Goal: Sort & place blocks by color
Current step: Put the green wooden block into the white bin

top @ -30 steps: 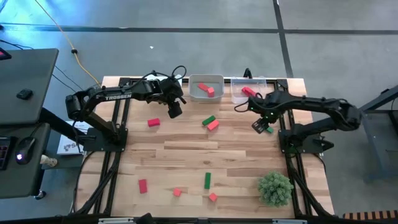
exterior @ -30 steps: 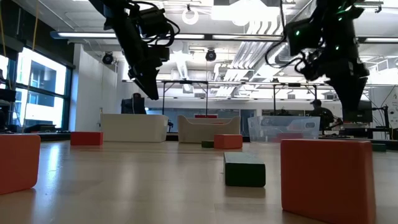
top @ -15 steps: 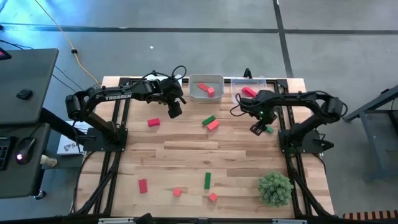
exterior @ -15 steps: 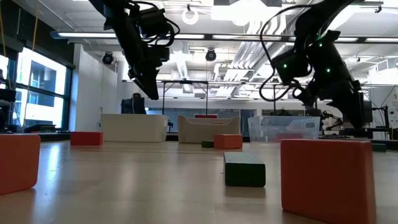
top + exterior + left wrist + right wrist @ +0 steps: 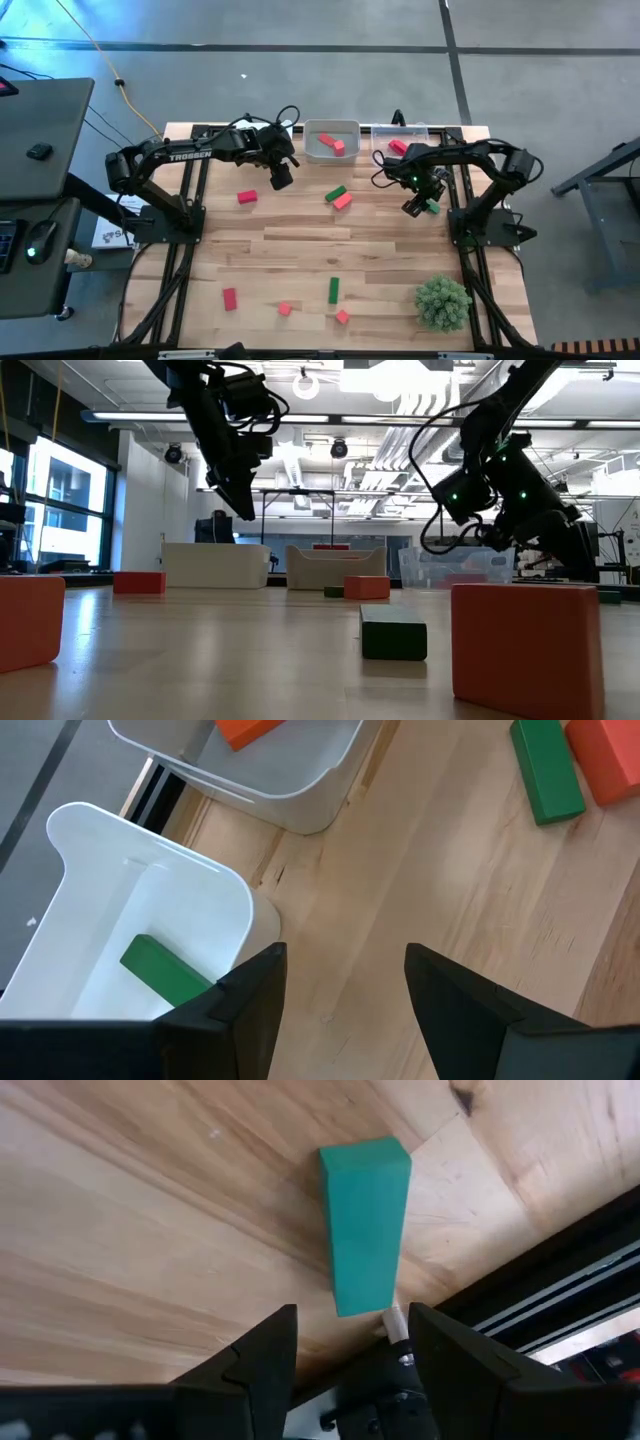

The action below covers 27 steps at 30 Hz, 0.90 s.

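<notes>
My right gripper is open and hangs low over a green block that lies flat near the table's right edge. Its fingertips stand either side of the block's near end without touching it. My left gripper is open and waits above the table's far left part, beside a white tray that holds a green block. A grey tray holds two red blocks, and a clear tray holds another red block. Several red, salmon and green blocks lie loose on the table.
A green block and a salmon block lie together mid-table, with a red block to their left. Near the front lie red, salmon, green and salmon blocks. A bushy green plant ball sits at the near right.
My right gripper has come down toward the green block by the table's right edge, and the right arm's elbow has folded in closer to the table. My left arm has kept still.
</notes>
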### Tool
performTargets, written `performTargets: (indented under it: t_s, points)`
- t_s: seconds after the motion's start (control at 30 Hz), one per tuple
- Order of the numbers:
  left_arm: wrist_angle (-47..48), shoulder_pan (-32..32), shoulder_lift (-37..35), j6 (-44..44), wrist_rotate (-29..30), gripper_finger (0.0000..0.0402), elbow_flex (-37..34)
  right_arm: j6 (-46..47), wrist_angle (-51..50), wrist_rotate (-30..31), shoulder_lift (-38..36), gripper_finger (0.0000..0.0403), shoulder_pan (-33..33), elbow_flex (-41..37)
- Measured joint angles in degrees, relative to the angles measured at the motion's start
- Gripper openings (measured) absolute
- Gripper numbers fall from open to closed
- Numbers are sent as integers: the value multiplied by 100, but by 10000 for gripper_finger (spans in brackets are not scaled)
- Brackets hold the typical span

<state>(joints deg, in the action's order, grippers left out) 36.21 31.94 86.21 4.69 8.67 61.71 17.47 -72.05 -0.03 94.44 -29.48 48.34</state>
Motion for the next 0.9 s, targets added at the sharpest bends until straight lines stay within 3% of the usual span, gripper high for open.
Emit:
performTargets:
  t_s: [0.73, 0.9]
  points:
    - [109, 0, 2, 101, 2, 193, 0, -848, 610, -388, 382, 181, -469, -607]
    - [109, 0, 2, 105, 2, 193, 0, -829, 617, -409, 384, 153, -424, -618]
